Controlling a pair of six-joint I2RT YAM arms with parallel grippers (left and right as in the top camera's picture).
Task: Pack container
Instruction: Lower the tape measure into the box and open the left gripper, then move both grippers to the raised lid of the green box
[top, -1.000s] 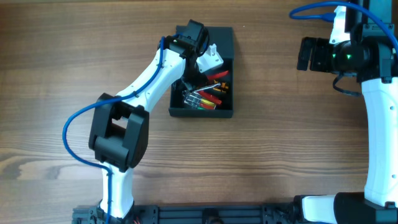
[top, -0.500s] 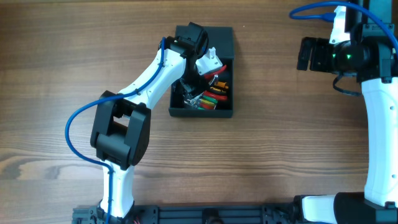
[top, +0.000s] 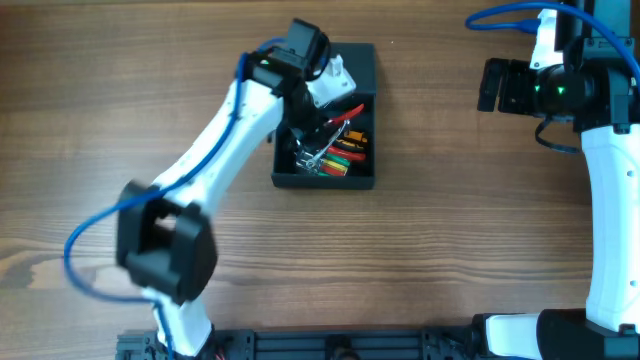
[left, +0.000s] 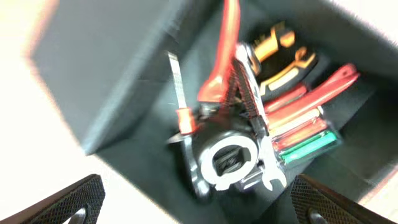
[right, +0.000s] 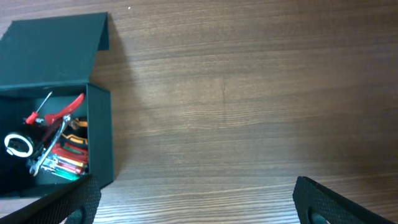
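We are hovering our left hand (left: 200, 208), spread apart and empty, over the tools (left: 249, 143) in the container (top: 325, 182), aiming to lift clear before closing the lid (top: 358, 62).

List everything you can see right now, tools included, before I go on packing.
container: 1, dark teal-grey, lid open, top centre of the table, under the left arm
pliers: 1, red handles, inside the container
orange-and-black handled tool: 1, inside, beside the pliers; type unclear
screwdriver-like handles: about 3, red and green, inside along one wall
wrenches: silver, count unclear in the blur, inside
ring-shaped piece: 1, silver-white, inside by the wrenches
table: 1, brown wood
left gripper: black fingers, open, above the container's contents
right gripper: black fingers, open, over bare table at the right
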